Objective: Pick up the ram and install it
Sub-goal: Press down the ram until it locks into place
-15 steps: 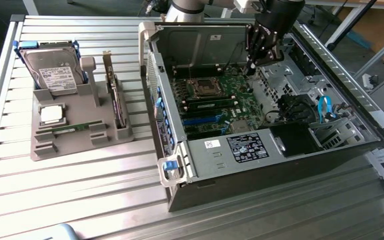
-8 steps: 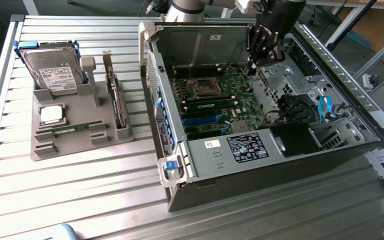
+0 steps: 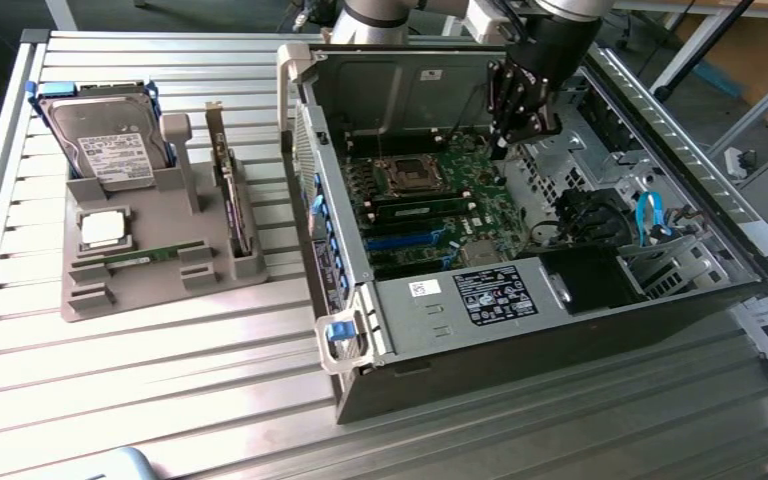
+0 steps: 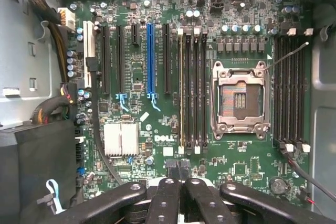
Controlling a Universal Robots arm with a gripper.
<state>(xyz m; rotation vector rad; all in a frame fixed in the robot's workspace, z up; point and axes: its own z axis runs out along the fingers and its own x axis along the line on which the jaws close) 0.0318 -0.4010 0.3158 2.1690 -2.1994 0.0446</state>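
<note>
ram (image 3: 155,254) lies flat on the grey tray (image 3: 104,300), long axis across it, well apart toward the exterior view's left of the claw (image 3: 528,128), which hangs shut and empty over the open case (image 3: 518,300).

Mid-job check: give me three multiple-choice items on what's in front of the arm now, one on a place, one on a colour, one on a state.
1. Where is the ram?
A) in the tool
B) in the grey holder on the table
C) in a motherboard slot

2. What colour is the cable loop inside the case?
A) red
B) yellow
C) blue

3. How is the tool?
A) shut, empty
B) wide open
C) shut on a card

Key:
1 B, it lies flat in the holder near the processor.
2 C, it is bright blue against the dark bay.
3 A, its tips meet with nothing between them.
</note>
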